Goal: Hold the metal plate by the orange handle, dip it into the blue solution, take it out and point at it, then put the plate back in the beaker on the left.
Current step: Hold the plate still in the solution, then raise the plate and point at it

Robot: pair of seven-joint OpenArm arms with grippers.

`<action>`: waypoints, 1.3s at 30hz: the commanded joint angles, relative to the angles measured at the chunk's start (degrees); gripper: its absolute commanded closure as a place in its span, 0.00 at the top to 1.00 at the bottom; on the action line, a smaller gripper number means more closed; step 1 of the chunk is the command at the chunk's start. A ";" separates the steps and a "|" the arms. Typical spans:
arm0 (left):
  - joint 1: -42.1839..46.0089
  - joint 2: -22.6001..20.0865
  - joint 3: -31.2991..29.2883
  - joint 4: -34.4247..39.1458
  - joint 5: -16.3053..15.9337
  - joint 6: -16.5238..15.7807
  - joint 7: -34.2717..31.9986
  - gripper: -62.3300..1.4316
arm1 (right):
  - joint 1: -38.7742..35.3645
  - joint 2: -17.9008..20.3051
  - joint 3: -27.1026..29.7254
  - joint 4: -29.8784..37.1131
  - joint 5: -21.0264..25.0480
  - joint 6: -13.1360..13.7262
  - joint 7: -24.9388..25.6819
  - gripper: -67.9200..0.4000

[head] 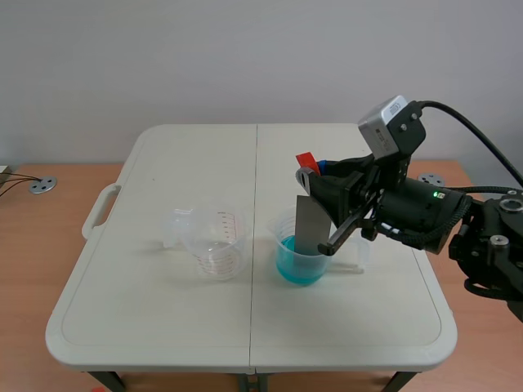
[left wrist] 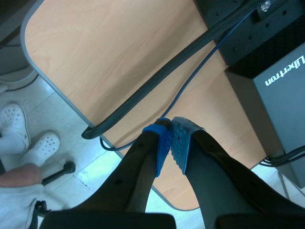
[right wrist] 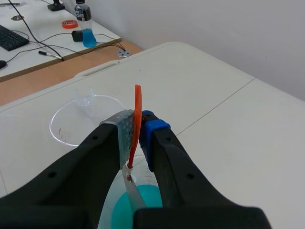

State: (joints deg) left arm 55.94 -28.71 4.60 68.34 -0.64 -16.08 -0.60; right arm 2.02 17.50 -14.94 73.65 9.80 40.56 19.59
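Scene view: right gripper (head: 313,175) clamps the orange handle (head: 305,157), metal plate (head: 309,224) in blue solution (head: 298,268). An askew lift could tip the beaker (head: 279,231)

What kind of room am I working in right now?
Probably a lab or office workroom, set up for a chemistry demo. A white folding table holds an empty measuring beaker and a beaker of blue liquid. A desk beyond carries a keyboard and a bottle.

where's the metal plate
Scene view, right of centre: the metal plate stands in the blue-solution beaker, its orange handle held by the right gripper.
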 commanded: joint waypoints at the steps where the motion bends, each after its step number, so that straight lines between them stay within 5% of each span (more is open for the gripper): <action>1: 0.15 0.26 -0.07 0.24 -0.20 -0.11 -0.37 0.04 | 0.96 0.46 1.22 2.47 0.85 0.11 1.16 0.02; 19: 0.07 0.02 -1.79 0.52 0.61 -0.11 0.22 0.04 | 0.83 0.46 5.68 10.86 0.90 2.16 -2.51 0.02; 24: 0.11 -1.18 -8.41 2.82 2.89 -0.11 0.24 0.04 | 0.81 0.46 5.68 13.14 0.92 2.16 -4.07 0.02; 39: 0.24 -7.72 -31.12 9.81 2.01 -0.11 0.31 0.04 | 0.81 0.44 5.68 20.02 2.03 2.16 -7.41 0.02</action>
State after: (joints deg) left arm 55.68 -36.38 -25.82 76.71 2.20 -16.32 0.16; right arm 2.02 17.50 -9.80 92.44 10.39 42.09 11.77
